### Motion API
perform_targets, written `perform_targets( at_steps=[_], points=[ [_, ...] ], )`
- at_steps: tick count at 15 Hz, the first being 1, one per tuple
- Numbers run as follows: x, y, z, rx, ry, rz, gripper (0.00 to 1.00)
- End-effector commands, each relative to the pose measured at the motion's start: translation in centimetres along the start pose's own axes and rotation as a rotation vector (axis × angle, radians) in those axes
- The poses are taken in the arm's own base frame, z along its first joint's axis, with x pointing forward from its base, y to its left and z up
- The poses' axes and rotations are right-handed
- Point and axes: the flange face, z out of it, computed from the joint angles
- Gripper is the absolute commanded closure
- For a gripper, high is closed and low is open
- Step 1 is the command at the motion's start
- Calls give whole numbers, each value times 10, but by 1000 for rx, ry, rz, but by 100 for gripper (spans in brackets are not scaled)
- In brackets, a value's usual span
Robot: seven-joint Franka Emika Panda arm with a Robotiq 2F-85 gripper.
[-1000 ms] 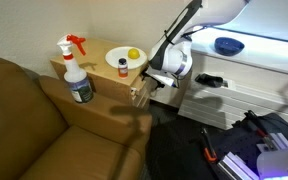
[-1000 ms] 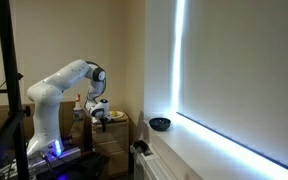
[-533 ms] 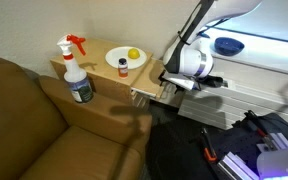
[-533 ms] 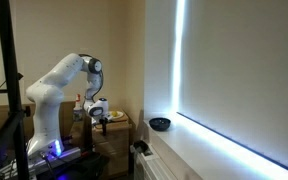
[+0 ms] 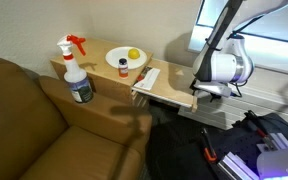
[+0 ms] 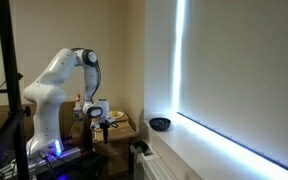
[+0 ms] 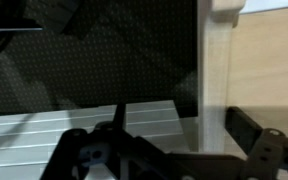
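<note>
In an exterior view my gripper (image 5: 210, 94) hangs at the right end of the light wooden side table's open top drawer, just past its edge, fingers pointing down. It stands open and holds nothing. On the table's far part lie a white plate (image 5: 130, 60) with a yellow fruit (image 5: 133, 54), a small red-labelled bottle (image 5: 122, 67) and a pale flat strip (image 5: 147, 79). The wrist view shows my gripper (image 7: 164, 140) with its fingers (image 7: 246, 130) spread over a pale wooden edge (image 7: 216, 70). The gripper (image 6: 102, 122) shows small in both exterior views.
A spray bottle (image 5: 74, 68) with a red trigger stands at the table's left corner, on the brown sofa's armrest. Black bags and cables (image 5: 234, 145) lie on the floor below the arm. A dark bowl (image 6: 160, 124) sits on the window ledge.
The arm has moved right from near the plate, drawing the table's top drawer out with it. The jaws have stayed open.
</note>
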Motion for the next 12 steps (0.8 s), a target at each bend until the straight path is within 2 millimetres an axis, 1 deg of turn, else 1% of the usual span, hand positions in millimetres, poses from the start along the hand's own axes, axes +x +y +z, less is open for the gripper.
perform_targets(
  at_steps=[1, 4, 5, 7, 8, 9, 11, 12],
  points=[
    [15, 52, 29, -151, -31, 72, 0],
    [15, 25, 21, -139, -167, 48, 0],
    [13, 14, -3, -79, -75, 31, 0],
    [18, 12, -3, -88, -119, 41, 0],
    [19, 3, -25, -6, -126, 16, 0],
    [18, -2, -46, 52, -119, -6, 0],
    [5, -15, -82, 126, -80, -44, 0],
    [3, -23, -100, 168, -67, -60, 0]
  ],
)
